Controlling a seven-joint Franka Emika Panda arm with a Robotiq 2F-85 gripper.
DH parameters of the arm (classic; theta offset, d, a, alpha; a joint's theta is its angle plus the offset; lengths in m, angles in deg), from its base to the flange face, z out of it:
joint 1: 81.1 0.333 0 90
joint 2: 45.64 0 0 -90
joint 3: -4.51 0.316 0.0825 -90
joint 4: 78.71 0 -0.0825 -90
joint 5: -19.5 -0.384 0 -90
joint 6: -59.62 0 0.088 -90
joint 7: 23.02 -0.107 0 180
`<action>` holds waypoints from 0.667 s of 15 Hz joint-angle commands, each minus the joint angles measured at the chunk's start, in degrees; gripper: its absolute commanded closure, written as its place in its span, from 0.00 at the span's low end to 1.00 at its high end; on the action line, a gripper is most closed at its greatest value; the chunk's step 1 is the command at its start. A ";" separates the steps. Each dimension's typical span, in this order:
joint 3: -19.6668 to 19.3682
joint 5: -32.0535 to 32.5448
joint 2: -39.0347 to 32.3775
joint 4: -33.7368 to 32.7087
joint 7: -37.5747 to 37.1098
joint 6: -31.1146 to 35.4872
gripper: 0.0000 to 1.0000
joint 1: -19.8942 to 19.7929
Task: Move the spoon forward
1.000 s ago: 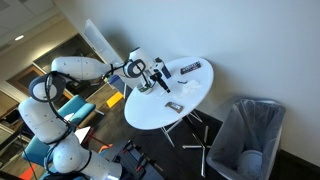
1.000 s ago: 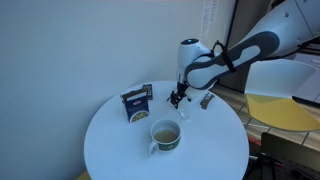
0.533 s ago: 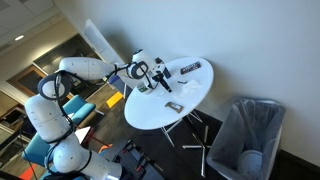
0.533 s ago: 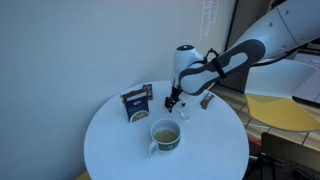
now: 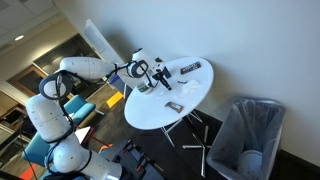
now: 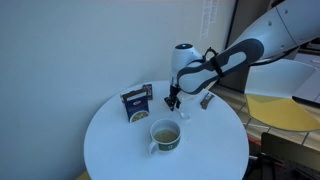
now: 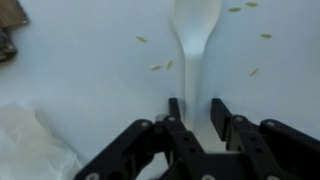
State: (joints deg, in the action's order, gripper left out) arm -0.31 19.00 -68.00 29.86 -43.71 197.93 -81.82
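Observation:
A white spoon (image 7: 194,30) lies on the white table, bowl away from me, in the wrist view. Its handle runs back between the fingertips of my gripper (image 7: 196,110). The jaws have drawn in close on both sides of the handle, and a thin gap still shows on the right side. In both exterior views the gripper (image 5: 163,84) (image 6: 172,100) points down at the round table (image 6: 115,150), its tips at the surface. The spoon itself is small but can be made out in the second one.
A mug (image 6: 165,135) of soup stands near the table's front, a blue packet (image 6: 136,103) behind it. A dark bar (image 5: 190,68) and a small item (image 5: 172,106) also lie on the table. A grey bin (image 5: 245,135) stands beside it. Crumpled white material (image 7: 30,140) lies left of the gripper.
The gripper has come down to the table and shifted a little toward the packet. Its jaws have narrowed from wide open to close around the spoon's handle.

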 commanded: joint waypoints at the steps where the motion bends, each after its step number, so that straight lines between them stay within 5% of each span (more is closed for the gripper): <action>1: 0.14 -1.23 -0.21 -0.75 0.43 -0.77 0.94 0.26; 5: -0.49 -0.03 4.40 2.05 0.21 -3.08 0.97 0.56; 10: 0.06 3.17 18.59 10.21 8.58 -11.30 0.97 -0.28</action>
State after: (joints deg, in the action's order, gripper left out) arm -0.57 20.22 -59.95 32.79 -40.48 191.23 -81.87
